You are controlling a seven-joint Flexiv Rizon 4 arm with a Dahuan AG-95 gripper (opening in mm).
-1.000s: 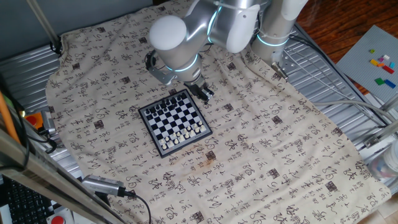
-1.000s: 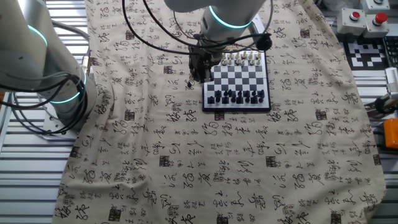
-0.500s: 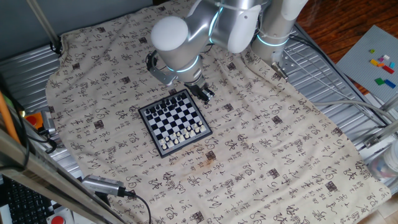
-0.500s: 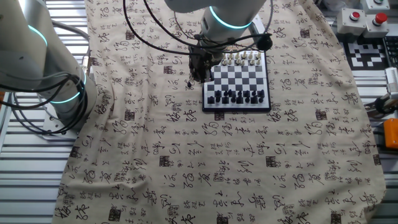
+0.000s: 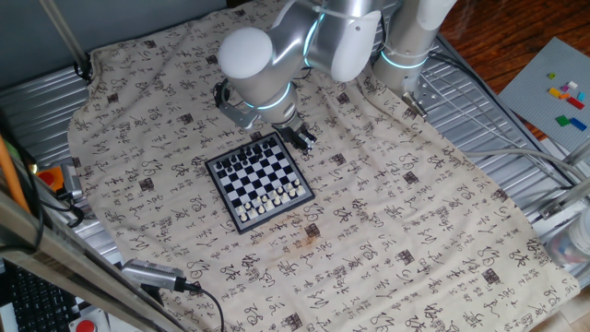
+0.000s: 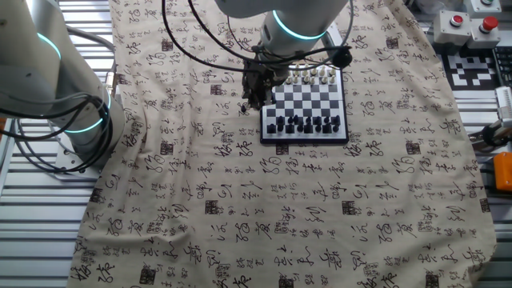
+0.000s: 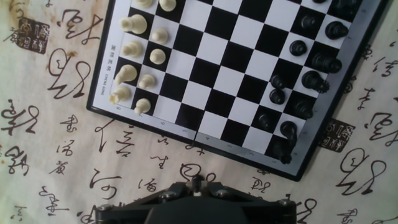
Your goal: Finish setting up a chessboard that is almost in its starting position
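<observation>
The small chessboard (image 5: 258,180) lies on the patterned cloth, also seen as the chessboard (image 6: 305,102) and the chessboard (image 7: 236,74). White pieces (image 7: 127,71) stand along its left side in the hand view and black pieces (image 7: 305,81) along its right side. My gripper (image 5: 300,138) hovers just off the board's edge, over the cloth. In the hand view the gripper (image 7: 196,183) is shut, with a small dark chess piece (image 7: 196,181) pinched at its tip. The gripper (image 6: 254,92) hangs beside the board's left edge in the other fixed view.
Printed cloth (image 5: 396,212) covers the table around the board. My own arm's base (image 6: 56,96) stands at the left. Red buttons (image 6: 472,22) sit at the far right corner, and a grey plate with coloured bricks (image 5: 562,92) lies off the table.
The arm has shifted slightly, carrying the gripper a little along the board's edge. The pieces on the board have not moved.
</observation>
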